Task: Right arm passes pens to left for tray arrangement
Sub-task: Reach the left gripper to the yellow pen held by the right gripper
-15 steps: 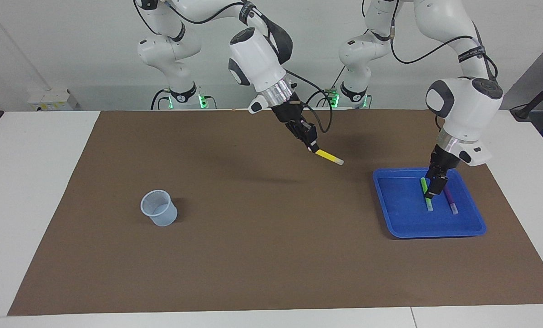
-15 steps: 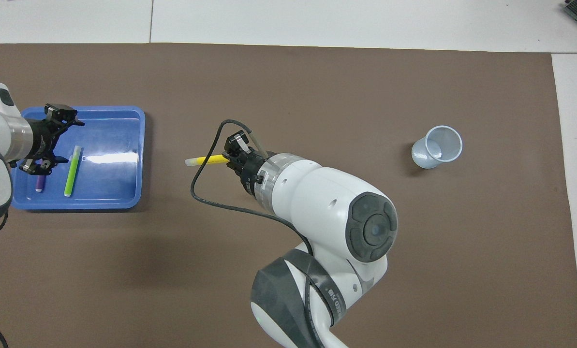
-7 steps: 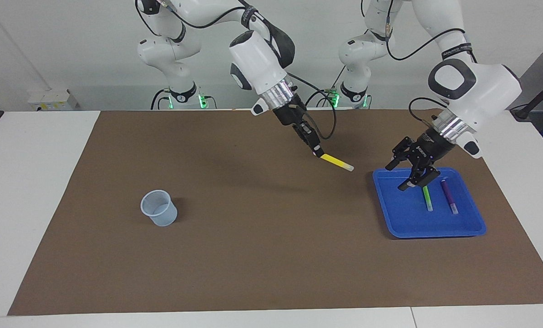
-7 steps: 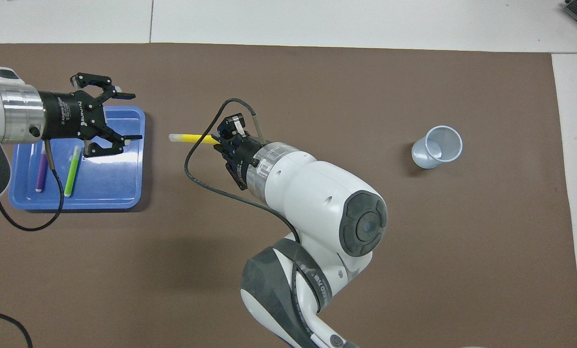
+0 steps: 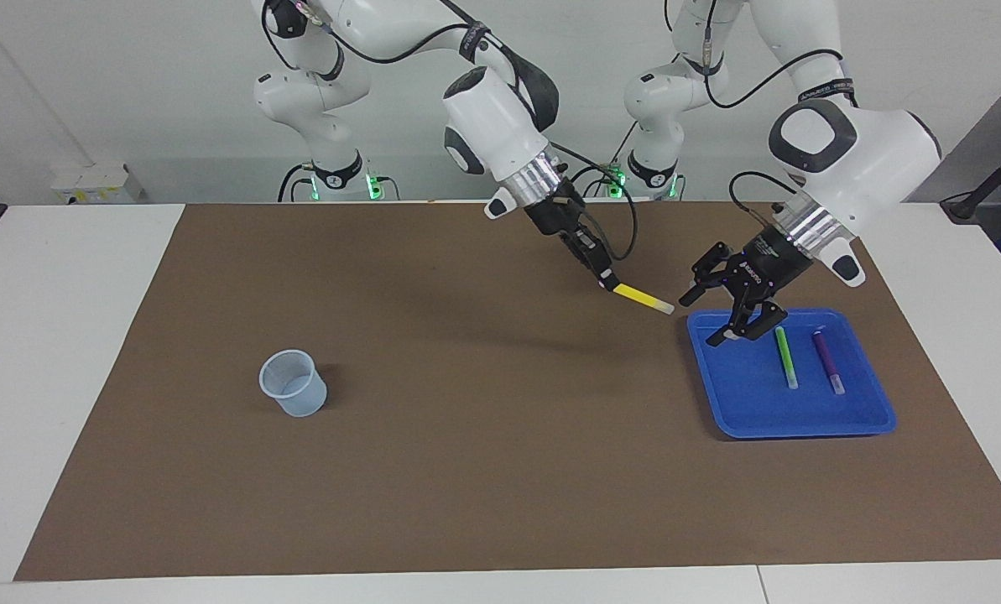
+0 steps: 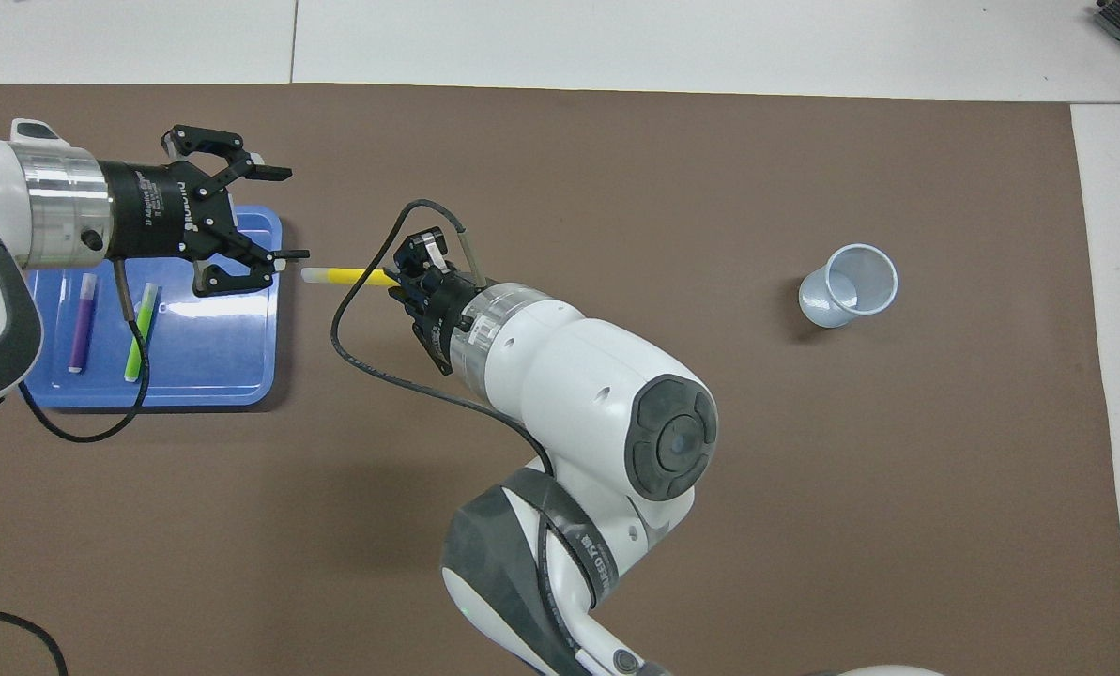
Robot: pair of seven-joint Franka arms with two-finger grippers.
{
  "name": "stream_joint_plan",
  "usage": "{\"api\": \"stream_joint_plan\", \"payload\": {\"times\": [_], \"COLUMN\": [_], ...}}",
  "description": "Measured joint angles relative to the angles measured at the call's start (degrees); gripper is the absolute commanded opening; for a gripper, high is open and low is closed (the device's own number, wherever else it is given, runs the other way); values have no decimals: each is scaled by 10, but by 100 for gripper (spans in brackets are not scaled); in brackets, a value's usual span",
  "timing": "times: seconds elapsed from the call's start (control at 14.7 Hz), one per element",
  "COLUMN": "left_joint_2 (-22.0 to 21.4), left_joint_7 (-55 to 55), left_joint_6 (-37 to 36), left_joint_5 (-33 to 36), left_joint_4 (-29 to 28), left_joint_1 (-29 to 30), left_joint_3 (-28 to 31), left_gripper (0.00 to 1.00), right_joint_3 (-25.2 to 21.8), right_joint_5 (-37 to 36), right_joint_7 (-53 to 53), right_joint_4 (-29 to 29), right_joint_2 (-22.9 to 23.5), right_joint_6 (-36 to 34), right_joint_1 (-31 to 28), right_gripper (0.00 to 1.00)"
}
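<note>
My right gripper [image 5: 607, 283] [image 6: 400, 279] is shut on one end of the yellow pen [image 5: 643, 298] [image 6: 344, 276] and holds it level over the mat, whitish tip toward the blue tray [image 5: 752, 403] [image 6: 222, 366]. Turned sideways over the tray's edge, my left gripper [image 5: 700, 320] [image 6: 287, 214] is open and faces that tip. The tip sits just short of its fingers, touching nothing. The green pen [image 5: 786, 356] [image 6: 142, 333] and the purple pen [image 5: 827, 361] [image 6: 81, 321] lie side by side in the tray.
A small translucent pale-blue cup [image 5: 294, 383] [image 6: 851, 284] stands upright on the brown mat toward the right arm's end of the table. White tabletop borders the mat on three sides.
My left gripper rose from the green pen in the tray and swung sideways, open, toward the right arm. My right gripper carried the yellow pen closer to the tray.
</note>
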Motion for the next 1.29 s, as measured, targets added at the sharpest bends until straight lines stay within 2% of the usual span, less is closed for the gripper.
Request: {"api": "stream_joint_plan", "payload": {"times": [0.2, 0.47, 0.61, 0.81, 1.15, 1.22, 1.29], "left_joint_2": [-5, -17, -22, -27, -27, -28, -31], "left_joint_7": [-4, -4, -4, -4, -3, -3, -3], "left_joint_6": [-8, -59, -69, -64, -30, -23, -17], "left_joint_5": [12, 67, 81, 107, 114, 114, 114], "left_joint_4": [0, 1, 0, -4, -22, -30, -38], "left_joint_1": [-18, -20, -20, -29, -43, -47, -51], "left_joint_3": [-5, -4, -4, -5, -5, -6, -6], "left_gripper": [84, 83, 75, 69, 69, 64, 32], "right_joint_3": [0, 0, 0, 0, 0, 0, 0], "right_joint_5": [0, 0, 0, 0, 0, 0, 0], "right_joint_7": [0, 0, 0, 0, 0, 0, 0], "right_joint_4": [1, 1, 1, 1, 1, 1, 1], "right_joint_2": [0, 1, 1, 2, 3, 3, 3], "right_joint_6": [0, 0, 0, 0, 0, 0, 0], "right_joint_1": [0, 0, 0, 0, 0, 0, 0], "right_gripper": [0, 0, 0, 0, 0, 0, 0]}}
